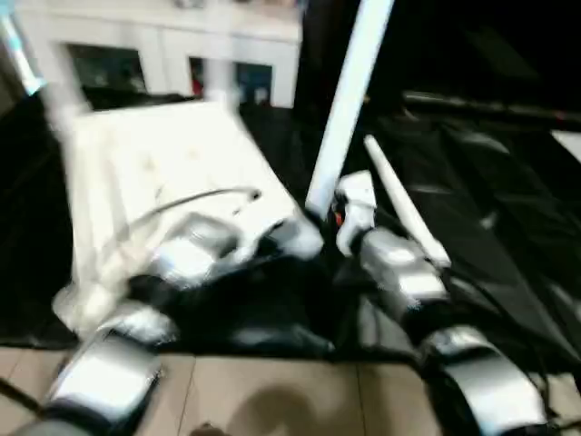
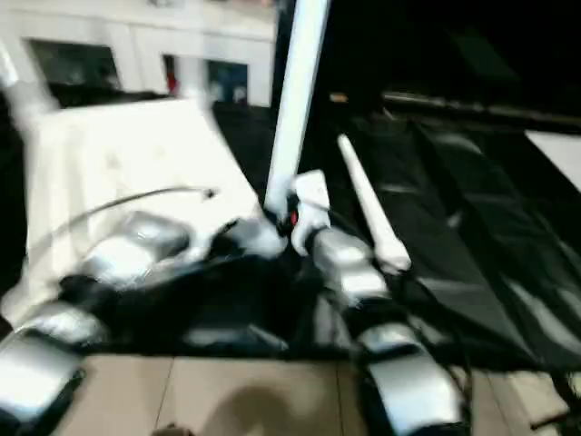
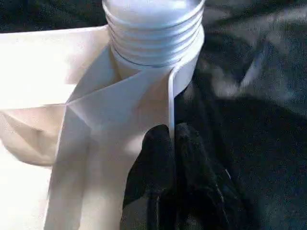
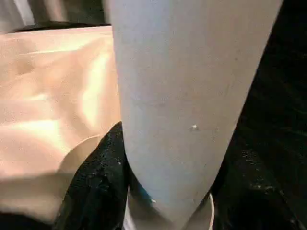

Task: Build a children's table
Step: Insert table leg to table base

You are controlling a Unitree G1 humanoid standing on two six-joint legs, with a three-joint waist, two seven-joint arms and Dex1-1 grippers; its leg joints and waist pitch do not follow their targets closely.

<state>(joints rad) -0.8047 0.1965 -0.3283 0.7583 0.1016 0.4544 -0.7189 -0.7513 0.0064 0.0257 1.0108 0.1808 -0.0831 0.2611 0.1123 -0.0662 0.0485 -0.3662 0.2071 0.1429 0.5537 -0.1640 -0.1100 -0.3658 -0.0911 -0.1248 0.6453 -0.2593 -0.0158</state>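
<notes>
Black cloth drapes the bench [image 1: 508, 236], where the white tabletop [image 1: 163, 173] lies toward ten o'clock. Both silver forearms reach forward and converge at its near corner. An upright tube leg [image 1: 349, 100] stands there, the right hand [image 4: 158, 191] clasping its base. A spare leg [image 1: 404, 204] lies at two o'clock. The left hand [image 3: 170, 143], fingers pressed together, pinches a thin tabletop rib beside the threaded socket [image 3: 153, 33].

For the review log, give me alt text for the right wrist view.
A thick white table leg stands close up, with the right gripper closed around it, a black finger showing on each side of its lower end. To one side lies the cream underside of the tabletop; on the other side is black cloth.
</notes>
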